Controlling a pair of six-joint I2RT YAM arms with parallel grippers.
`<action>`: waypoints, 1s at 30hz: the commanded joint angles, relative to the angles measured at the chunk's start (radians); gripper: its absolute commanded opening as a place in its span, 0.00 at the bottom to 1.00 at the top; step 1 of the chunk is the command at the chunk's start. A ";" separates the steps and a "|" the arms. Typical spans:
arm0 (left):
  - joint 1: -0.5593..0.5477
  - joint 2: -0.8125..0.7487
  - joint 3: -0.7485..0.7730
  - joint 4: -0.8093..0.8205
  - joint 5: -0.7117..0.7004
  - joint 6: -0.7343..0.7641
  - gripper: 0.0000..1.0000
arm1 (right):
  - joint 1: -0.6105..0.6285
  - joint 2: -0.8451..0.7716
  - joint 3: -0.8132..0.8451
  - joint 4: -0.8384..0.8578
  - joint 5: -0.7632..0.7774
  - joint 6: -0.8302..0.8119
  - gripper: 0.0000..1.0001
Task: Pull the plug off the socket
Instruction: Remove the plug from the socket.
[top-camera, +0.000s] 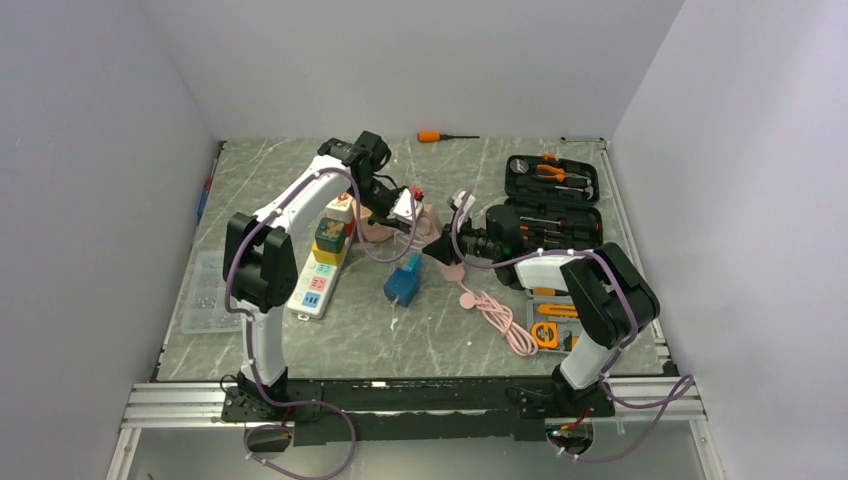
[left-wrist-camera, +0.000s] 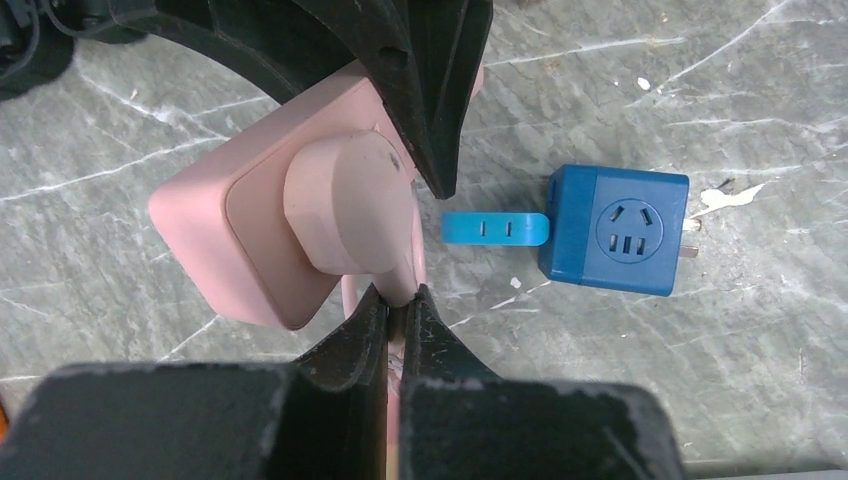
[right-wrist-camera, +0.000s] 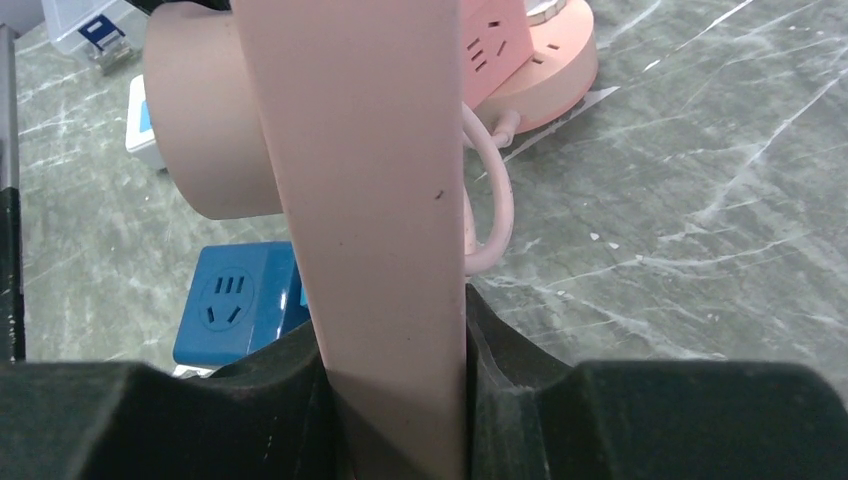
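Right claw (right-wrist-camera: 395, 335) pinches the pink socket (right-wrist-camera: 360, 150) edge-on, plug (right-wrist-camera: 200, 130) sticking out toward upper left; left claw (left-wrist-camera: 400, 308) pinches the plug's cord end.

Beneath my fingers: grey, white-veined marble-look table (top-camera: 440, 335) | around me: plain pale back wall (top-camera: 420, 60), left wall (top-camera: 80, 200), right wall (top-camera: 760, 150) | near edge: aluminium rail (top-camera: 180, 405) | light: even, soft, faint shadows

Top external view: fixed high behind the arm bases, looking down and forward over the whole surface (top-camera: 430, 335). Left wrist view: close, facing almost straight down. Right wrist view: close, low and oblique. All three share the blue cube socket (top-camera: 403, 283).
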 joint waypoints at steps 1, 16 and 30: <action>-0.044 -0.067 -0.007 -0.104 0.132 -0.020 0.00 | 0.008 -0.028 0.063 0.015 0.094 0.014 0.32; -0.070 -0.056 -0.048 -0.044 0.175 -0.114 0.58 | 0.046 -0.064 0.058 0.062 0.184 0.001 0.00; -0.052 0.067 0.076 -0.043 0.228 -0.190 0.59 | 0.054 -0.152 0.040 0.097 0.171 -0.015 0.00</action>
